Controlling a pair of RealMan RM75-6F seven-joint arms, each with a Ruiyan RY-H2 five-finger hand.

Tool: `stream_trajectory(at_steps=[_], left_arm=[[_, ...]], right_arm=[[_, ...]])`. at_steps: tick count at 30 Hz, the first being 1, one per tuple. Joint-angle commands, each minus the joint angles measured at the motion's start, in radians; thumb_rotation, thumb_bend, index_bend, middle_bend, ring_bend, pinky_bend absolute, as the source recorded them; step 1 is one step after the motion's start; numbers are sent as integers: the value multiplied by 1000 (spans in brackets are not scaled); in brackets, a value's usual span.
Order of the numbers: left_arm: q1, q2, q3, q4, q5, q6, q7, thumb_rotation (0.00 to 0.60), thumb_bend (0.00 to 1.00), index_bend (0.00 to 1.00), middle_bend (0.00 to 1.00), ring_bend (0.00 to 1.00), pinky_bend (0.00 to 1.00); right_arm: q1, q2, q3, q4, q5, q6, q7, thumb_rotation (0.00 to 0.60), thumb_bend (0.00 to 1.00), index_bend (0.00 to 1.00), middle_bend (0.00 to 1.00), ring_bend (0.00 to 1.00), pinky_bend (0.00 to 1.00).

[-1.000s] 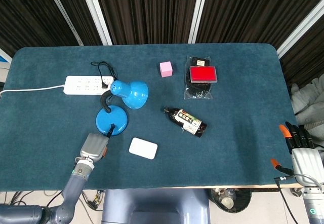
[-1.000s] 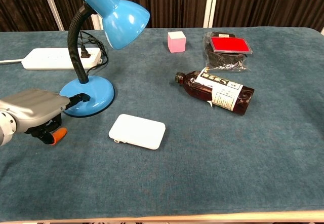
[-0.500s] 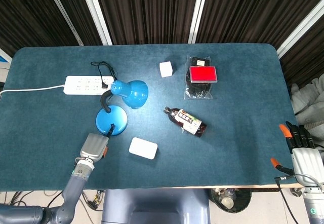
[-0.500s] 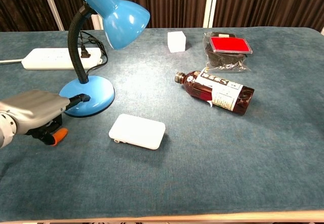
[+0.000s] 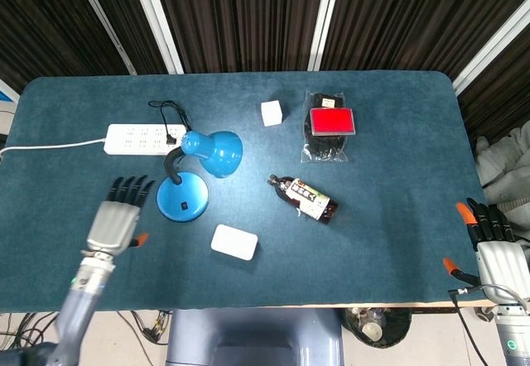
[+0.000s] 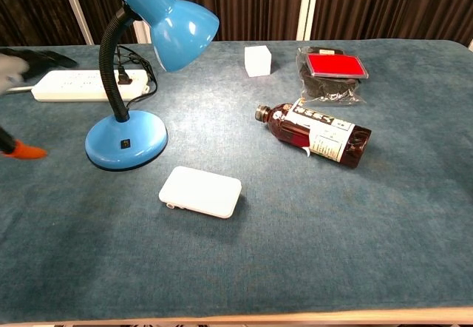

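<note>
Blue table (image 5: 389, 242) | lamp (image 5: 184, 198) just right of open left robot hand (image 5: 116, 219)

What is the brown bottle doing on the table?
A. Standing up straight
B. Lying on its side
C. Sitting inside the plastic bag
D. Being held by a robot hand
B. The brown bottle lies flat on its side on the blue table, cap pointing left, apart from the plastic bag, with no hand touching it.
</note>
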Motion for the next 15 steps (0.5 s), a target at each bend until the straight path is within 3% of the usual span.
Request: stream_trajectory(at_steps=[1,8,15], left_arm=[[104,102,93,36,140,103,-139,600,104,0,0,0,13],[224,164,146,119,237,225,-308,600,103,0,0,0,2],[250,162,125,145,258,219,-369,600,103,0,0,0,0]], right_arm=[[-1,-2,0,0,-2,3,-9,600,250,0,0,0,0],[-2,-8,2,-4,5,5,-24,600,250,0,0,0,0],[-3,-10,0,-4,4,6,-34,600,250,0,0,0,0]])
